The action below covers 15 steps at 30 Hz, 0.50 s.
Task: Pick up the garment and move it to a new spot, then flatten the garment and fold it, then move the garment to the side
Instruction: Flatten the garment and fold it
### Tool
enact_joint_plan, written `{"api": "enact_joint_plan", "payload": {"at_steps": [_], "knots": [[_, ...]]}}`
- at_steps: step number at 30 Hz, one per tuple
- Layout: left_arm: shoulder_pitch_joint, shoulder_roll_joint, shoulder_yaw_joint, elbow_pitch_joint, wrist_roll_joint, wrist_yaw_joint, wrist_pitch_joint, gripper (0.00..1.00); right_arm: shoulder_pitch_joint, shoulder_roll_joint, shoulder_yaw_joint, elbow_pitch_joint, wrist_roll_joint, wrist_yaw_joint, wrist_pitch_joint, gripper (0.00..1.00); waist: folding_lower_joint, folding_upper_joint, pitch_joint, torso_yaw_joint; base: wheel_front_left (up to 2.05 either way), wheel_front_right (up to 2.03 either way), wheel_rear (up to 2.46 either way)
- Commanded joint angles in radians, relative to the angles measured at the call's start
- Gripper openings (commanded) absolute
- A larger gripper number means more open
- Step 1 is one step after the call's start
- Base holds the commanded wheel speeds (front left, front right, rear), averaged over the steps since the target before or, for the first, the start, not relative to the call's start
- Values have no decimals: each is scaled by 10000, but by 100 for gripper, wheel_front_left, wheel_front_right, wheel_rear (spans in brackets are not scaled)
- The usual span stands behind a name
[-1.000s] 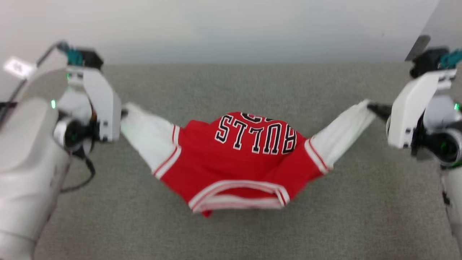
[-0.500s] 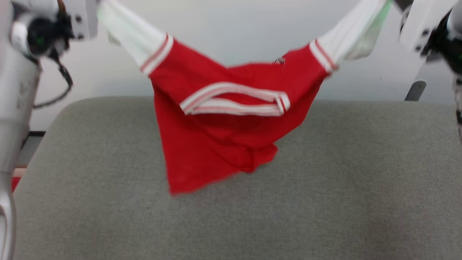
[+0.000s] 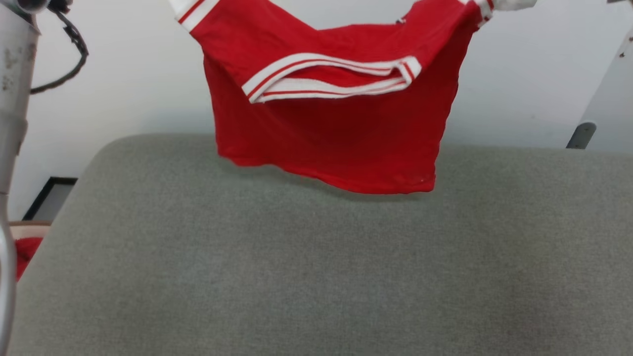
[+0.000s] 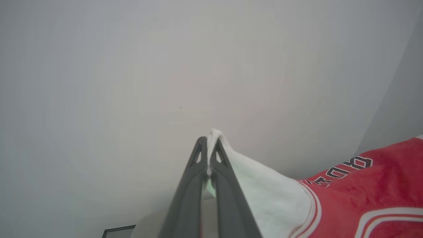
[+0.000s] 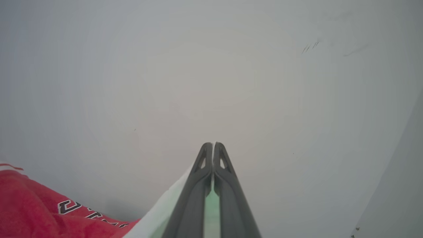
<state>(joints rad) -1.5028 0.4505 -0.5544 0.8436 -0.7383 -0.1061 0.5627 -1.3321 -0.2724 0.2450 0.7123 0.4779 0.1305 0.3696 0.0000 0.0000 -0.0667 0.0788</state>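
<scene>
Over grey surface (image 3: 316,277), garment (image 3: 326,143) between fingers (image 4: 190,198)

We see the garment (image 3: 326,143) hung in the air by its white sleeves, red body drooping flat, white-and-red striped neck trim toward us, its hem over the far edge of the grey padded surface (image 3: 316,272).
</scene>
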Motion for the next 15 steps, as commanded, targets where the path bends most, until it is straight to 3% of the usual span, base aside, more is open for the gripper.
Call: {"api": "enact_joint_plan", "payload": {"at_steps": [1, 5, 9, 15], "knots": [[-109, -31, 5, 100, -60, -36, 11, 0, -150, -127, -31, 129, 136, 4, -32, 0, 0, 0, 255, 36, 0, 0, 0], [-475, 6, 113, 192, -252, -64, 235, 0, -731, -124, -335, 516, 453, 4, 318, 0, 0, 0, 1072, -8, 0, 0, 0], [-761, 10, 89, 89, -32, 52, -191, 0, -1396, -236, -278, 679, -147, 4, -127, 0, 0, 0, 2406, -106, 0, 0, 0], [-1288, -608, 297, 498, 346, 440, -2678, 0, -2290, -112, -303, 1527, -2712, 2, -3702, 0, 0, 0, 3872, -282, 0, 0, 0]]}}
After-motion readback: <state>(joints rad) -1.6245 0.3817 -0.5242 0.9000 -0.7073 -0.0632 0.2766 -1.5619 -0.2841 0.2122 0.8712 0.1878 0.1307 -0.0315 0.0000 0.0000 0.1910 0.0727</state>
